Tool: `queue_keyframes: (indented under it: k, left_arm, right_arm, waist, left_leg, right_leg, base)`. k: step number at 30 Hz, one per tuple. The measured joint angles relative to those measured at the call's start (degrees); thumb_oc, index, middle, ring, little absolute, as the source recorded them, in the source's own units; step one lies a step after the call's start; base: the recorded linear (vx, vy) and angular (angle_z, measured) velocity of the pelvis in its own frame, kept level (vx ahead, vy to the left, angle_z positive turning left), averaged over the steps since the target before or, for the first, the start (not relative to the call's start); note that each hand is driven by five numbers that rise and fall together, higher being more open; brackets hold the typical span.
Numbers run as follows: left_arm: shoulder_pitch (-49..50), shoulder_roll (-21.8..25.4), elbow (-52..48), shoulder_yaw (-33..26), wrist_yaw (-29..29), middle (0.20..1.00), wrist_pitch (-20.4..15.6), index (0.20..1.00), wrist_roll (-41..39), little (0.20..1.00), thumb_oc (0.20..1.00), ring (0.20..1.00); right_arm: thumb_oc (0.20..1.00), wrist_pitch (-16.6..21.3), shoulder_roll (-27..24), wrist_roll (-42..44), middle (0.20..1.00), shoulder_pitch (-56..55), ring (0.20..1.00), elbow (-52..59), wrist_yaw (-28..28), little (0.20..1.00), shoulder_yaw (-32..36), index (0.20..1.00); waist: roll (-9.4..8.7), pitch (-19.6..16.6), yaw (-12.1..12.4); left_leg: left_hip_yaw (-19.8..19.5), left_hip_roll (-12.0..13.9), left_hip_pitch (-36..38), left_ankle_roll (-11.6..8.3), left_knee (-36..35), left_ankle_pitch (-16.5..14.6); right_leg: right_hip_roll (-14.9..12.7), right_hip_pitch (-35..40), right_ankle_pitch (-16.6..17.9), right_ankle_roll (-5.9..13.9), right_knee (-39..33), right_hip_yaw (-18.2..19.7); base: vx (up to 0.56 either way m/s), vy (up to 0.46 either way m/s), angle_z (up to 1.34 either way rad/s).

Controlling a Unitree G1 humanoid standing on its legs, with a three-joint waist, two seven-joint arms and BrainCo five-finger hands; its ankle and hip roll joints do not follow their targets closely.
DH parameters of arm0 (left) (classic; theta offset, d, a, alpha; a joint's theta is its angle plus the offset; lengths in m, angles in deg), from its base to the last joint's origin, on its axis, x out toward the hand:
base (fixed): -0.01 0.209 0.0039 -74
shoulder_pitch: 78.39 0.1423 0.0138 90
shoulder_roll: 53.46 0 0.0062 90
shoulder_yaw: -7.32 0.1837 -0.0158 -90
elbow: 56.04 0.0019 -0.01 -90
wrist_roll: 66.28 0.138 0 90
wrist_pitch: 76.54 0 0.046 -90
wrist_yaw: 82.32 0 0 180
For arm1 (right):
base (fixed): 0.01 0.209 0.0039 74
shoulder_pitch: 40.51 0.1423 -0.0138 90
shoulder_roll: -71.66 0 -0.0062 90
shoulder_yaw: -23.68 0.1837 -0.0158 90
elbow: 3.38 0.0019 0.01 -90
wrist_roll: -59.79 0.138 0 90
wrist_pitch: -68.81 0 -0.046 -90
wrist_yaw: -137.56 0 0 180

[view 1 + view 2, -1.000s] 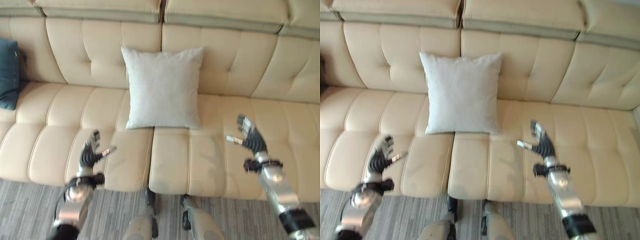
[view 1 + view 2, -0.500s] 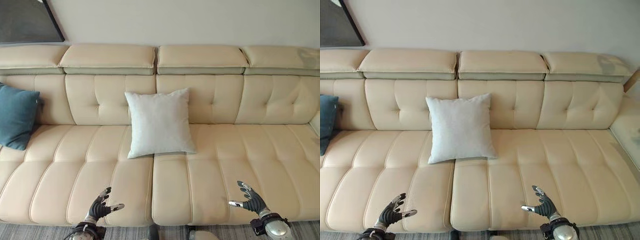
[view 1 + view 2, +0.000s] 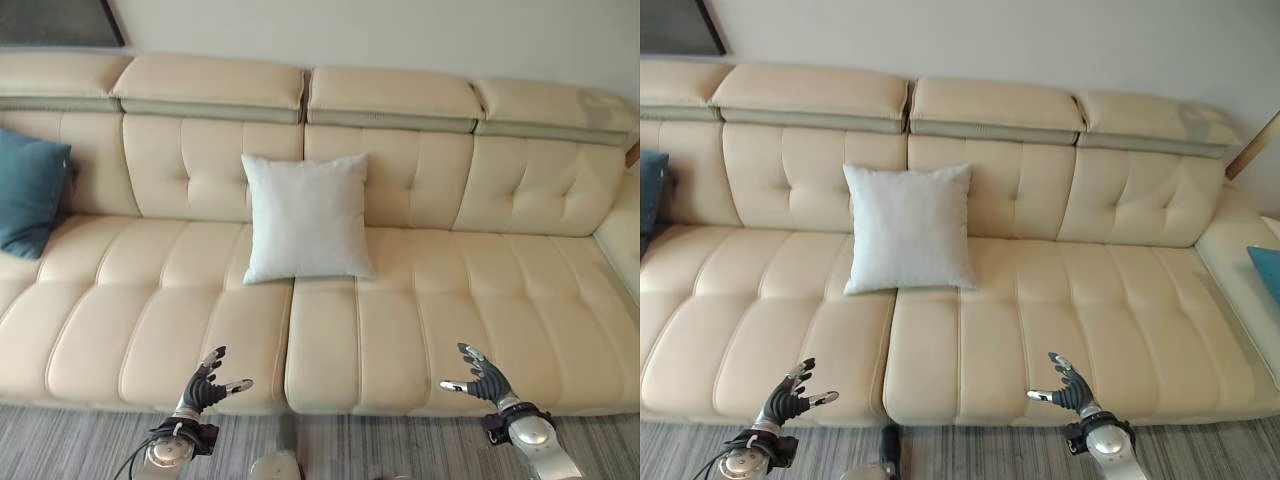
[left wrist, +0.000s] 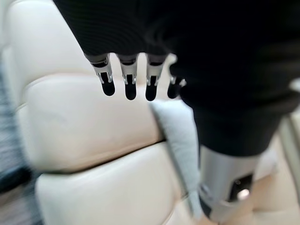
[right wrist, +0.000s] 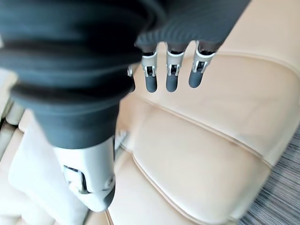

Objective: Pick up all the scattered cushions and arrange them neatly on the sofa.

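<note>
A cream sofa [image 3: 420,330] spans the scene. At its far left a teal cushion [image 3: 30,190] leans against the backrest. Near the front edge, the left hand [image 3: 205,385] hovers with fingers [image 4: 129,84] spread and relaxed, holding nothing. A white cushion [image 3: 305,217] stands upright mid-sofa against the backrest. The right hand [image 3: 480,377] hovers likewise, fingers [image 5: 171,75] straight and empty. At far right a blue cushion [image 3: 1268,270] edge shows on the sofa's corner section. Both hands seem between cushions; the next move likely calls for finding one out of place.

Grey striped floor [image 3: 80,440] (in front), pale wall [image 3: 400,30] behind, dark frame [image 3: 60,22] upper left
</note>
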Motion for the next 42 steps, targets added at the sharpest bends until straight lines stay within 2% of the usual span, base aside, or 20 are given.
queue_keyframes:
  k: [1, 2, 4, 7, 8, 11, 12, 15, 16, 19, 21, 23, 24, 26, 28, 29, 32, 34, 38, 42]
  left_arm:
    - [-0.09, 0.06, 0.03, 0.37, 0.07, 1.0, 0.13, 1.0, 0.0, 1.0, 1.0, 1.0]
    - [0.3, 0.16, 0.06, 0.98, 0.1, 1.0, 0.33, 1.0, 0.02, 1.0, 1.0, 1.0]
    - [0.73, 0.06, -0.11, 1.44, 0.6, 1.0, 0.34, 1.0, 0.03, 1.0, 1.0, 1.0]
    - [-0.04, 0.52, -0.13, 1.32, 0.62, 1.0, 0.3, 1.0, 0.03, 1.0, 1.0, 1.0]
    - [-0.42, 0.6, -0.12, 1.29, 0.68, 1.0, 0.38, 1.0, 0.02, 1.0, 1.0, 1.0]
    - [-1.13, 0.4, -0.19, 1.26, 0.73, 1.0, 0.33, 1.0, 0.01, 1.0, 1.0, 1.0]
    - [-1.63, 0.34, -0.17, 1.25, 0.74, 1.0, 0.32, 1.0, 0.0, 1.0, 1.0, 1.0]
    - [-3.6, -0.36, -0.14, 1.34, 0.74, 1.0, 0.28, 1.0, -0.01, 1.0, 1.0, 1.0]
    - [-4.42, 0.01, -0.01, 1.29, 0.62, 1.0, 0.33, 1.0, -0.14, 1.0, 1.0, 1.0]
    - [-5.6, 1.08, -1.03, 1.3, 0.54, 1.0, 0.36, 1.0, -0.15, 1.0, 1.0, 1.0]
    - [-3.72, 1.42, -0.97, 1.33, 0.52, 1.0, 0.62, 1.0, -0.22, 1.0, 1.0, 1.0]
    - [-3.15, 1.51, -2.19, 1.35, 0.43, 1.0, 0.65, 1.0, -0.25, 1.0, 1.0, 1.0]
    - [0.83, 1.59, -4.15, 1.3, -0.11, 1.0, 0.55, 1.0, -1.96, 1.0, 1.0, 1.0]
    - [0.27, 0.08, -3.33, 1.72, 0.47, 1.0, 1.15, 1.0, -2.46, 1.0, 1.0, 1.0]
    - [-1.2, -0.75, -3.58, 1.61, 0.58, 1.0, 1.06, 1.0, -3.03, 1.0, 1.0, 1.0]
    - [-1.18, -0.58, -4.03, 1.04, 0.72, 1.0, 1.09, 1.0, -4.07, 1.0, 1.0, 1.0]
    - [-0.35, 0.03, -3.99, 1.12, 1.01, 1.0, 1.48, 1.0, -4.05, 1.0, 1.0, 1.0]
    - [-0.83, 0.1, -3.97, 1.14, 1.19, 1.0, 1.72, 1.0, -4.04, 1.0, 1.0, 1.0]
    - [-0.75, -1.08, -3.76, 3.78, 2.22, 1.0, 2.24, 1.0, -3.98, 1.0, 1.0, 1.0]
    - [-3.74, -1.74, -3.07, 5.44, 2.69, 1.0, 2.17, 1.0, -4.0, 1.0, 1.0, 1.0]
  right_arm:
    - [1.0, -0.01, -0.08, 0.0, 1.0, -0.41, 1.0, 0.38, 0.01, 1.0, 0.11, 1.0]
    - [1.0, -0.04, -0.25, 0.0, 1.0, -1.4, 1.0, 0.15, 0.01, 1.0, 0.15, 1.0]
    - [1.0, 0.03, -1.4, 0.07, 1.0, -2.79, 1.0, 0.3, 0.19, 1.0, 0.69, 1.0]
    - [1.0, -0.05, -2.79, 1.17, 1.0, -2.86, 1.0, -0.24, 0.64, 1.0, 0.64, 1.0]
    - [1.0, -0.07, -2.85, 2.04, 1.0, -2.17, 1.0, -0.21, 0.78, 1.0, 0.67, 1.0]
    - [1.0, -0.06, -2.89, 2.18, 1.0, -1.56, 1.0, 0.49, 0.76, 1.0, 0.62, 1.0]
    - [1.0, -0.06, -2.69, 2.17, 1.0, -0.96, 1.0, 0.81, 0.72, 1.0, 0.63, 1.0]
    - [1.0, -0.06, -2.34, 2.21, 1.0, -0.82, 1.0, 0.57, 0.75, 1.0, 1.06, 1.0]
    - [1.0, -0.08, -1.08, 2.26, 1.0, -0.75, 1.0, -0.4, 0.81, 1.0, 1.53, 1.0]
    - [1.0, -0.09, 1.36, 3.52, 1.0, -2.61, 1.0, -0.3, 0.63, 1.0, 2.19, 1.0]
    - [1.0, -0.14, 2.28, 4.4, 1.0, -2.99, 1.0, -0.32, 0.65, 1.0, 2.18, 1.0]
    - [1.0, -0.21, 3.46, 4.39, 1.0, -3.65, 1.0, -0.18, 0.63, 1.0, 2.09, 1.0]
    - [1.0, -0.59, 5.18, 4.37, 1.0, 0.02, 1.0, 0.09, 0.94, 1.0, 0.23, 1.0]
    - [1.0, -1.22, 5.27, 4.34, 1.0, 1.7, 1.0, 1.67, 1.33, 1.0, 0.02, 1.0]
    - [1.0, -1.55, 4.79, 4.33, 1.0, 0.83, 1.0, 1.89, 1.55, 1.0, 0.14, 1.0]
    - [1.0, -2.16, 4.96, 4.28, 1.0, 0.81, 1.0, 1.92, 1.95, 1.0, -0.02, 1.0]
    - [1.0, -2.31, 4.11, 4.17, 1.0, 0.36, 1.0, 2.15, 2.37, 1.0, -0.02, 1.0]
    - [1.0, -2.28, 3.46, 4.07, 1.0, 0.4, 1.0, 2.68, 2.39, 1.0, -0.06, 1.0]
    - [1.0, -2.27, 0.57, 3.25, 1.0, 0.42, 1.0, 4.71, 2.34, 1.0, 0.11, 1.0]
    - [1.0, -2.11, 0.31, 3.85, 1.0, 0.58, 1.0, 4.66, 2.42, 1.0, 0.19, 1.0]
  waist:
    - [-0.13, -0.03, -0.11]
    - [-1.04, 0.02, 0.38]
    - [-0.22, -0.25, -1.32]
    - [0.05, -0.03, -1.68]
    - [-1.23, 0.43, -2.24]
    - [-3.64, 0.86, -3.29]
    - [-3.81, 0.98, -3.97]
    - [-2.26, 0.62, -6.09]
    - [-2.97, 0.56, -5.98]
    - [-3.55, -1.27, -7.1]
    - [-3.44, -1.96, -7.56]
    - [-3.97, -2.01, -9.1]
    - [-5.09, -1.92, -7.85]
    - [-3.19, -0.93, -8.05]
    - [-3.06, -0.86, -8.54]
    - [-3.08, -0.92, -7.11]
    - [-2.97, -1.1, -6.62]
    - [-3.67, -1.51, -6.17]
    - [1.1, -2.63, -7.63]
    - [-0.27, -2.31, -6.9]
  left_leg:
    - [-0.85, 0.33, -1.59, -1.95, 0.0, 2.79]
    - [-1.4, -1.03, -1.88, -3.18, 1.45, 1.94]
    - [-1.67, -2.94, -1.99, -3.56, 2.25, -0.13]
    - [-4.88, -3.29, -2.93, -3.74, 2.78, -0.31]
    - [-8.21, -5.24, -2.99, -4.3, 5.32, -4.29]
    - [-14.12, -10.41, 0.29, -3.34, 12.57, -13.12]
    - [-14.5, -10.75, 4.0, -1.39, 11.27, -16.46]
    - [-14.22, -9.5, 10.68, 1.44, 1.58, -17.46]
    - [-13.94, -10.04, 11.32, 2.5, 0.17, -16.11]
    - [-10.64, -12.96, 11.72, 4.64, -1.97, -14.8]
    - [-6.08, -14.31, 11.53, 6.15, -2.31, -13.88]
    - [-1.74, -14.68, 12.33, 6.11, -2.76, -13.94]
    - [8.63, -13.72, 12.09, 4.36, -1.37, -15.58]
    - [13.36, -11.05, 11.07, 7.64, 0.26, -17.23]
    - [15.84, -9.99, 11.37, 7.12, 0.45, -17.9]
    - [22.0, -7.88, 13.28, 5.7, 0.45, -18.41]
    - [22.69, -6.14, 14.56, 3.05, 1.11, -20.08]
    - [19.73, -6.27, 14.47, 2.81, 1.16, -20.29]
    - [16.66, -3.42, 14.63, 1.6, 3.42, -19.61]
    - [8.26, -0.19, 8.32, 0.66, 23.25, -20.39]
  right_leg:
    - [-0.1, -1.48, -0.04, -1.1, 0.89, -0.76]
    - [-0.56, -2.45, 0.13, -3.23, 1.21, -1.12]
    - [-0.35, -2.54, 1.64, -2.49, 0.4, -3.24]
    - [-0.01, -5.9, 2.92, -3.84, 2.03, -3.43]
    - [-1.18, -6.39, 3.94, -4.19, 1.94, -2.76]
    - [-3.55, -6.52, 6.81, -3.31, 0.0, -0.33]
    - [-3.62, -5.79, 7.92, -2.49, -2.0, 0.85]
    - [-2.7, -4.87, 8.87, 0.05, -3.86, 1.15]
    - [-3.25, -5.26, 9.34, 0.83, -3.91, 1.64]
    - [-5.79, -6.23, 11.19, 3.67, -6.98, 4.26]
    - [-6.67, -7.71, 15.32, 5.35, -8.52, 8.42]
    - [-6.56, -8.58, 16.39, 6.62, -9.89, 11.5]
    - [-5.69, -12.4, 13.57, 7.22, -10.17, 16.51]
    - [-6.1, -14.2, 13.06, 8.68, -8.21, 9.1]
    - [-7.6, -14.5, 12.63, 8.3, -5.39, 1.55]
    - [-9.76, -13.64, 10.09, 5.73, -1.75, -10.43]
    - [-11.31, -9.37, 10.3, 5.75, -4.08, -17.53]
    - [-10.55, -9.32, 13.37, 4.79, -4.75, -17.98]
    - [-5.65, -8.81, 11.67, 1.68, -5.71, -14.77]
    - [-4.71, -4.39, 12.44, -3.47, -8.53, -12.56]
  base:
    - [-0.19, -0.051, 0.12]
    - [-0.19, -0.051, 0.17]
    - [-0.19, -0.011, 0.44]
    - [-0.19, 0.022, -0.05]
    - [-0.14, 0.054, -0.22]
    - [-0.01, 0.081, -0.29]
    - [0.06, 0.1, -0.3]
    - [0.03, 0.1, -0.06]
    - [0.04, 0.084, -0.35]
    - [0.02, 0.104, -0.45]
    - [-0.04, 0.09, -0.99]
    - [-0.06, 0.018, -1.84]
    - [-0.02, -0.085, -2.95]
    - [0.03, -0.109, -2.28]
    - [0.1, -0.098, -1.33]
    - [0.13, -0.124, -1.63]
    - [0.11, -0.12, -1.04]
    - [0.2, -0.191, -0.74]
    - [0.17, -0.277, -0.4]
    - [0.11, -0.176, -0.3]
